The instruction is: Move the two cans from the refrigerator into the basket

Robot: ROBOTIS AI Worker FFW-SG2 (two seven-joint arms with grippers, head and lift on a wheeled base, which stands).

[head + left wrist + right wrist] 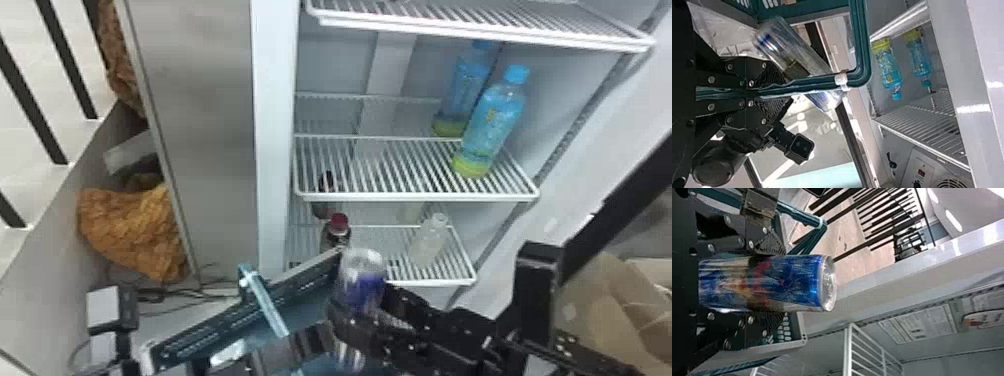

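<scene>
Can (364, 282) is held tight by the right tool (356, 320), near the handle (267, 302) of the basket (200, 330), in front of the refrigerator (274, 150). The left tool (312, 342) is holding that handle.

You see one slim can (364, 280), blue and silver with some red and a silver top; it is gripped between the right fingers (400, 300), top end up and a little tilted, beside the basket's rim in your head view. The basket (305, 272) is dark teal with slotted wall and tilted, its thin handle between the left fingers (310, 342). The refrigerator (275, 100) is open, with white wire shelves.
</scene>
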